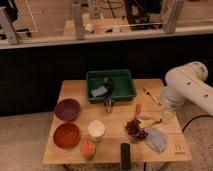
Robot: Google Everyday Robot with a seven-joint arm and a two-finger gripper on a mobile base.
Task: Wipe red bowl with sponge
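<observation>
The red bowl (66, 135) sits empty at the front left of the wooden table (75, 92). A grey-blue sponge-like pad (98, 91) lies in the green tray (125, 92) at the back middle. My white arm (187, 87) comes in from the right. Its gripper (167, 114) hangs high over the table's right side, next to a fork (150, 95), far from both bowl and sponge.
A purple bowl (67, 109) stands behind the red one. A white cup (96, 129), an orange object (88, 148) and a black device (126, 155) stand along the front. A carrot (138, 109), grapes (134, 129) and a grey cloth (156, 139) lie front right. A dark object (108, 92) stands at the tray's front edge.
</observation>
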